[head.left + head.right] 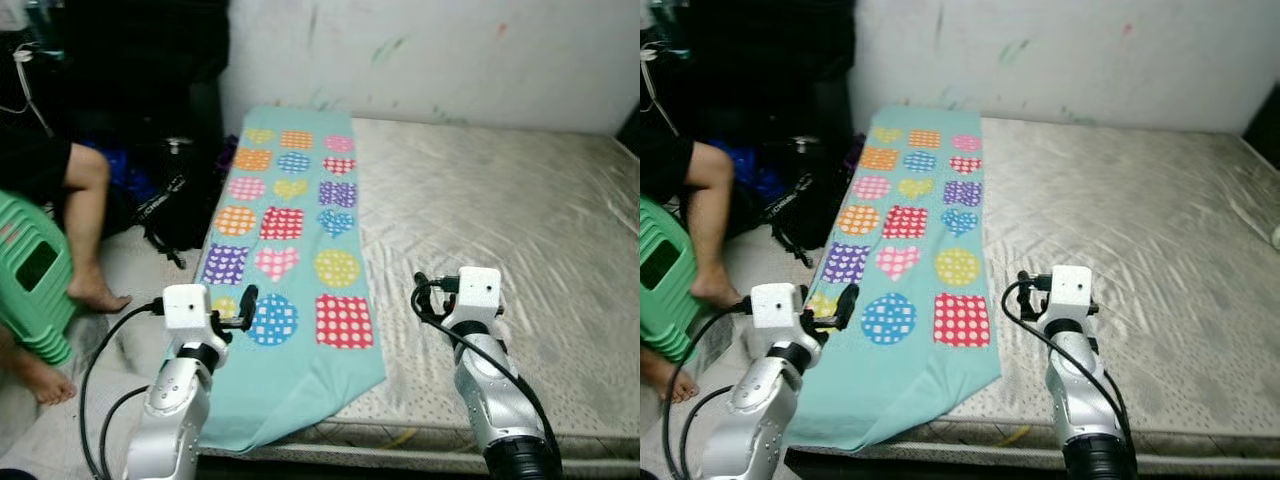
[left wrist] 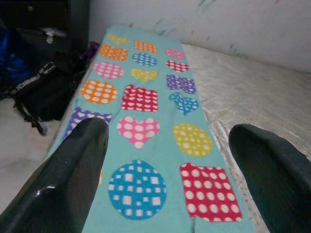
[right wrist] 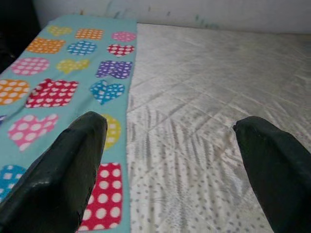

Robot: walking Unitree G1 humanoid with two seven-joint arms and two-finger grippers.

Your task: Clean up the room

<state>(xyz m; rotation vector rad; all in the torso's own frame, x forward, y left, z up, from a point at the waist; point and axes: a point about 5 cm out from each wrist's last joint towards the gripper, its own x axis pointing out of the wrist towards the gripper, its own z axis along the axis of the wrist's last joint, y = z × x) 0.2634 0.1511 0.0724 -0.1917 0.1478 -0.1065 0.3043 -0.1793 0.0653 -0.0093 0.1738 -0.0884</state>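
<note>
A teal cloth [image 1: 290,250] printed with dotted hearts, circles and squares lies flat along the left side of a bare quilted mattress [image 1: 500,200]. Its near end hangs over the mattress's front corner. My left gripper [image 2: 167,131] hovers open above the cloth's near end, by the blue circle's left edge, holding nothing. My right gripper [image 3: 170,126] is open over the bare mattress just right of the cloth's edge, also holding nothing. Both silver arms reach forward from the front edge of the bed.
A person's bare legs [image 1: 85,230] and a green plastic stool [image 1: 35,275] are on the floor at the left. A black bag [image 1: 180,205] leans against the bed's left side. A marked white wall [image 1: 450,50] backs the bed.
</note>
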